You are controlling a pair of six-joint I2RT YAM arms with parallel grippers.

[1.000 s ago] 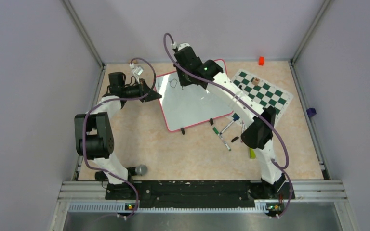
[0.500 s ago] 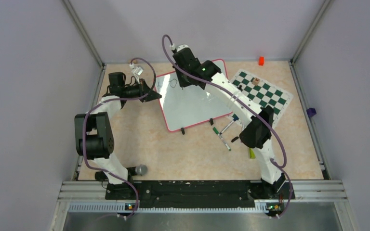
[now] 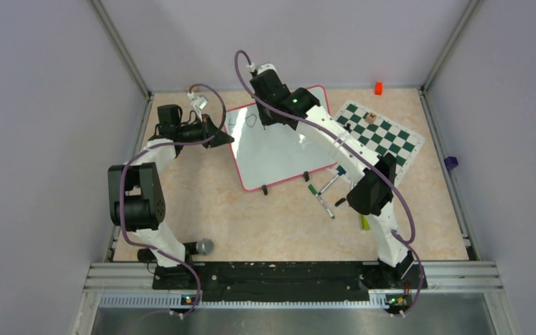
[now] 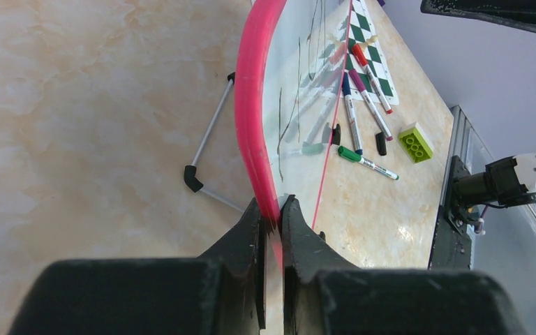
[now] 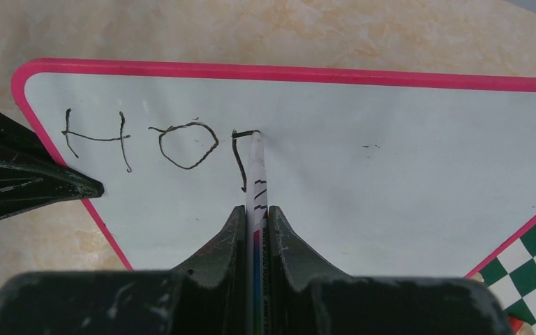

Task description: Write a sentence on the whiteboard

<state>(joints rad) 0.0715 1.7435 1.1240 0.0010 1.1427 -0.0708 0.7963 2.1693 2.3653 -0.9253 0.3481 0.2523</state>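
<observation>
Whiteboard (image 3: 279, 157): upper middle of the top view, turned at an angle, pink rim all round. Two black clips (image 3: 264, 189) on its lower edge.

Left gripper (image 4: 273, 209): fingers pinched together on the rim at the board's left edge. In the left wrist view, rim curving up the frame from between them.

Right gripper (image 5: 255, 213): clamped on a marker (image 5: 258, 185), tip touching the board at the top of the third letter.

Sentence (image 5: 139, 143): "H", "O" and an unfinished third stroke, close under the top rim, starting near the upper left corner in the right wrist view. Blank white surface right of the tip as far as the rim, and below the lettering.

Chess mat (image 3: 380, 136): just beside the board's right edge.

Loose markers (image 3: 324, 195): below the board's lower right corner, near one clip; green brick (image 4: 415, 142) beside them.

Table (image 3: 251, 223): marbled surface showing between the board's lower edge and the arm bases.
</observation>
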